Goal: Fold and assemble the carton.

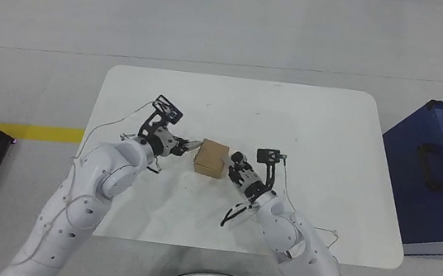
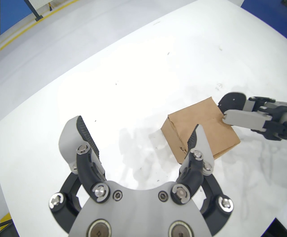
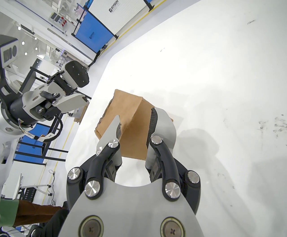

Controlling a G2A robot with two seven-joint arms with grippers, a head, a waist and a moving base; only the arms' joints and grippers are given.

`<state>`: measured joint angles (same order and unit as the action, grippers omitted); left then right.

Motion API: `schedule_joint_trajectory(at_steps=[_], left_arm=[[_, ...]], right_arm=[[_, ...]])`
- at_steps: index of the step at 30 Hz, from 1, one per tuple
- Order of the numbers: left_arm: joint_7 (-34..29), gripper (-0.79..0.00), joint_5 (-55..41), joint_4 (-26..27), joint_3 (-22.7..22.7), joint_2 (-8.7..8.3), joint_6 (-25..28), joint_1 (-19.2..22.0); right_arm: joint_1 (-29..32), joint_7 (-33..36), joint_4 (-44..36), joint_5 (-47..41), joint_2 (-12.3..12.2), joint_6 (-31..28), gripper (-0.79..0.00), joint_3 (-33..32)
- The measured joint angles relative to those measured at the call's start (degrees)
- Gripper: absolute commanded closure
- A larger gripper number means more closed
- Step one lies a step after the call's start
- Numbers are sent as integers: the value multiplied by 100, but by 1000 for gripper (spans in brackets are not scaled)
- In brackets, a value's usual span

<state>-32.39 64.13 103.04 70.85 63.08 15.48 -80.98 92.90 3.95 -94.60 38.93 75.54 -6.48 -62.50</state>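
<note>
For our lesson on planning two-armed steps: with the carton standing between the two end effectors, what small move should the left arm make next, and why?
Probably ease the open left end effector toward the carton and press its near side. The right end effector is closing on the opposite side to steady it, and a seam on the near side looks slightly open, so it likely needs closing.

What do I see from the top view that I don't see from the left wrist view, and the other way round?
Top view: the long white left arm and right arm, and the whole rounded white table.
Left wrist view: the ribbed black pads of the open left tool, the rough seam down the side of the carton, and small dark scuffs on the tabletop.
Both: the brown carton on the table, the left tool beside it, and the right tool closing on its far side.
</note>
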Motion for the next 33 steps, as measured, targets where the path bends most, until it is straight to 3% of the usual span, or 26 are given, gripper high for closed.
schedule_joint_trajectory(at_steps=[6, 9, 14, 20, 27, 33], left_arm=[[-790, -785, -1626, -278, 486, -59, 582, -11], [-1068, -785, -2017, -488, 628, -84, 673, 70], [-1359, -785, -3284, -886, 1174, -147, 888, 108], [-2228, -785, -5218, -1397, 2003, -280, 1308, 110], [-2236, -785, -5257, -1407, 2005, -282, 1314, 111], [-2237, -785, -5260, -1408, 2006, -282, 1314, 111]], right_arm=[[422, -1260, -48, 68, -31, -882, 0, -162], [451, -1409, -59, 274, -36, -1031, 0, -115], [212, -885, -345, 547, 4, -421, 0, 107], [-330, 3, -431, 679, 95, 533, 0, 446], [-523, 522, -341, 1271, 145, 1409, 0, 727], [-497, 534, -421, 1358, 167, 1628, 0, 793]])
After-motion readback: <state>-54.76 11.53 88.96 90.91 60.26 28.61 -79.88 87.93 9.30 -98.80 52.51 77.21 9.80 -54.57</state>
